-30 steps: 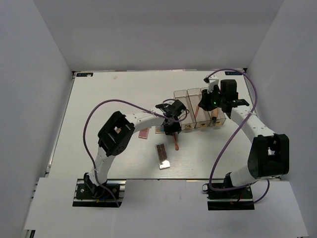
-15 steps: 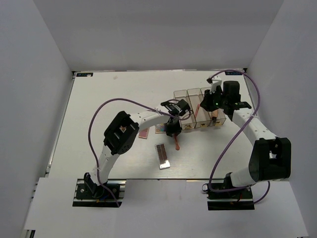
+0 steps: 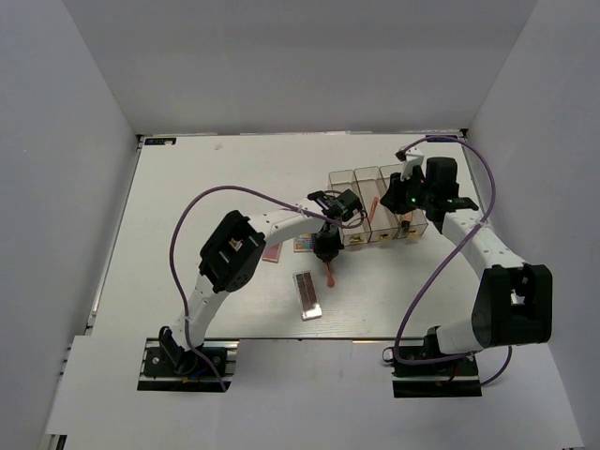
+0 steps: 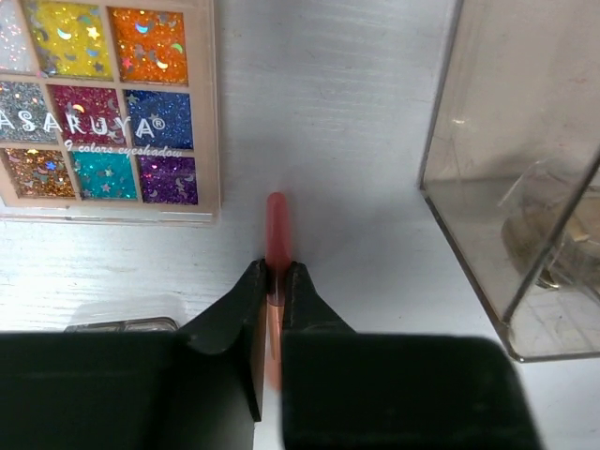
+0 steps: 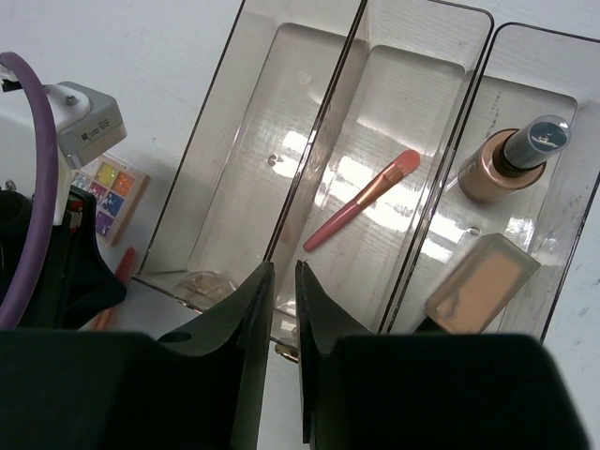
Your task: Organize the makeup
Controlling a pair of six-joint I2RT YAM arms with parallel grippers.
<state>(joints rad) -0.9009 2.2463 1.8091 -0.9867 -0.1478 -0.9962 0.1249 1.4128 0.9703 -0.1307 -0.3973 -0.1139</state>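
A slim pink brush (image 4: 276, 225) lies on the white table, and my left gripper (image 4: 277, 278) is shut on its handle; from above they are the brush (image 3: 329, 272) and the gripper (image 3: 326, 249). The multicoloured palette (image 4: 103, 103) lies just to its left. A pink palette (image 3: 272, 251) and a dark grey palette (image 3: 306, 295) lie nearby. My right gripper (image 5: 284, 277) hovers over the clear box (image 5: 427, 9), jaws slightly apart with nothing between them. Inside the box lie a second pink brush (image 5: 361, 202), a tan bottle (image 5: 511, 159) and a tan tube (image 5: 483, 281).
The clear three-compartment box (image 3: 342, 174) stands right of centre, its near left corner (image 4: 525, 187) close to my left fingers. The left arm's purple cable (image 3: 234, 192) arcs over the table. White walls enclose the table on three sides.
My left jaws have closed onto the pink brush on the table after shifting slightly toward the near edge. The right gripper has barely moved over the box.
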